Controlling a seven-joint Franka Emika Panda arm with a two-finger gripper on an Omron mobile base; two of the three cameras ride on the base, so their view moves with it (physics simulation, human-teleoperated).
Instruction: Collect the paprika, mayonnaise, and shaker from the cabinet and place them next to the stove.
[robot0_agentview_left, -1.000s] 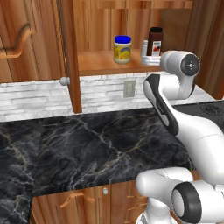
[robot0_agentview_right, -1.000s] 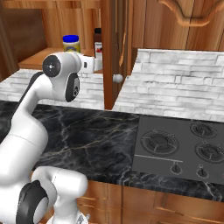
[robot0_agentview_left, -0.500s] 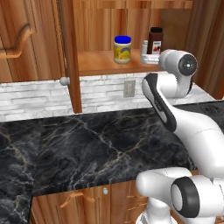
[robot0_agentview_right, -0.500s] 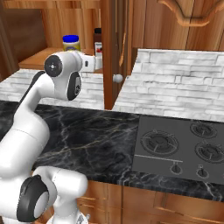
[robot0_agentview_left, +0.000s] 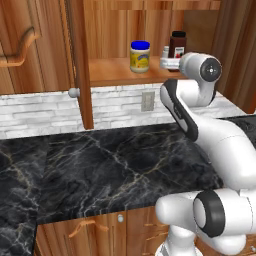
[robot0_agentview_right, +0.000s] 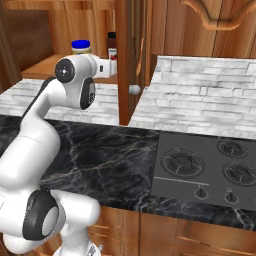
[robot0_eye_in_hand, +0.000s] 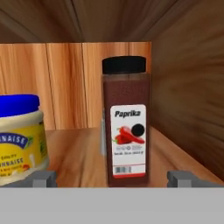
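The gripper (robot0_eye_in_hand: 112, 177) stands wide, holding nothing, level with the plank shelf of the reddish wooden cabinet (robot0_agentview_left: 115, 72). Just ahead stands one slim paprika (robot0_eye_in_hand: 125, 122) bottle — black cap, red-and-white label. Beside it stands one squat mayonnaise (robot0_eye_in_hand: 19, 138) jar, blue-lidded. The right base view adds the flat black stove (robot0_agentview_right: 205, 167) with ringed burners — well apart from the shelf.

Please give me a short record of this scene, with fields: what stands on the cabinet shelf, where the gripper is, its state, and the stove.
shelf items: paprika, mayonnaise and a white shaker, all upright on the cabinet shelf
paprika position: right of the mayonnaise in the hand view, apart from it
gripper: open, level with the shelf, the paprika ahead of its fingertips, not yet gripped
stove: nothing on it
marble counter: beneath the cabinet
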